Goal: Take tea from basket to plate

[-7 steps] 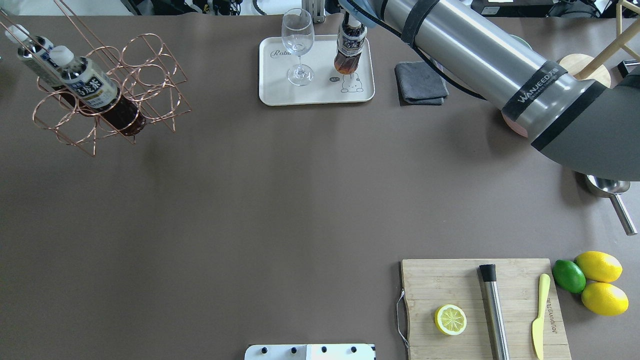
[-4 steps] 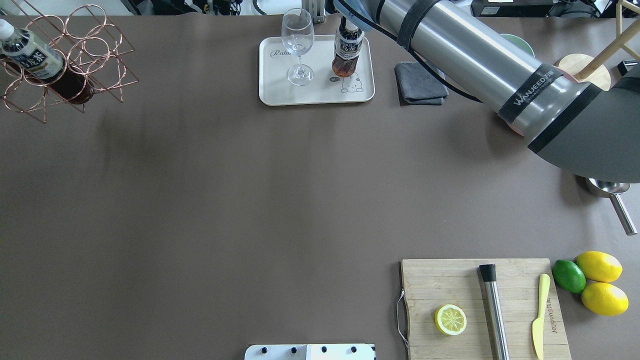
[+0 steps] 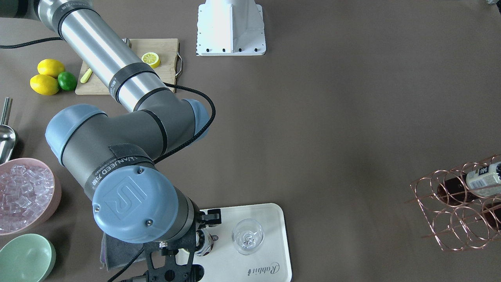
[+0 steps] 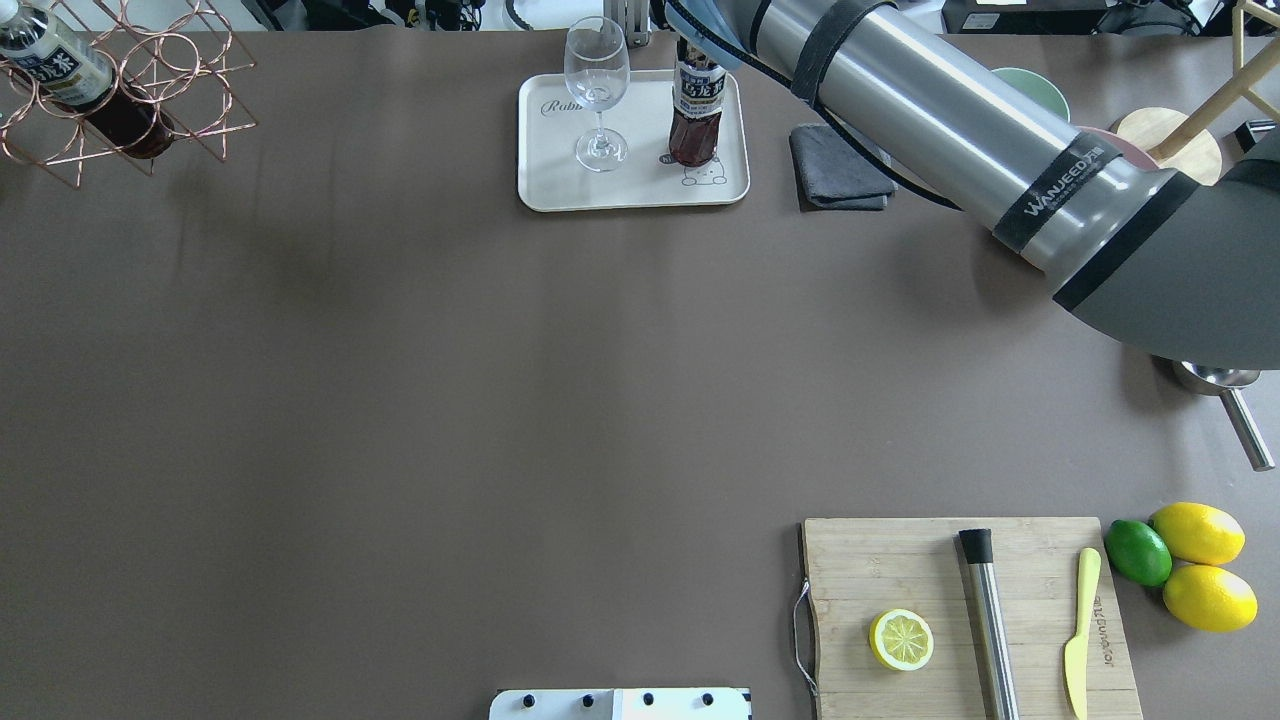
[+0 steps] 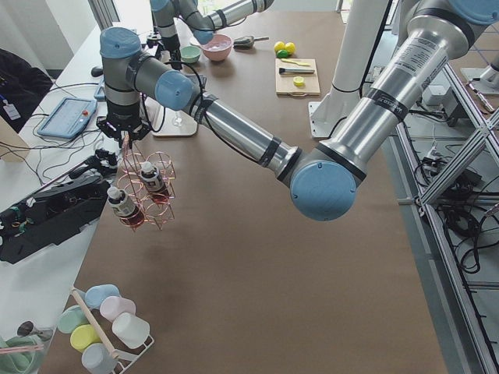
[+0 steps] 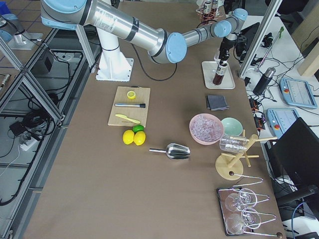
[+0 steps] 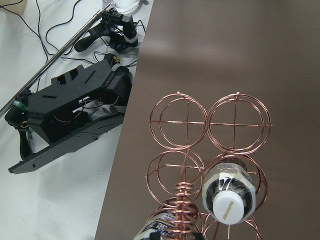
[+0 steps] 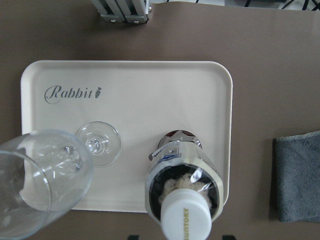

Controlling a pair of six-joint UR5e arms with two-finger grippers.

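Basket (image 4: 120, 90), hanging under the left gripper (image 5: 125, 131), has shifted into the frame's upper-left corner with two bottles aboard. Plate (image 4: 560, 190), top centre, now carries the tea (image 4: 697, 120), lowered upright right of the wine glass (image 4: 597, 80). Placement looks done, release under way. The right gripper (image 3: 204, 238) sits over the cap. The left gripper is about a quarter open, the right about half.

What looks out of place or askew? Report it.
The basket appears to hang clear of the table, dangling under the left gripper with two tea bottles slanting in its rings. Nothing looks spilled or damaged.
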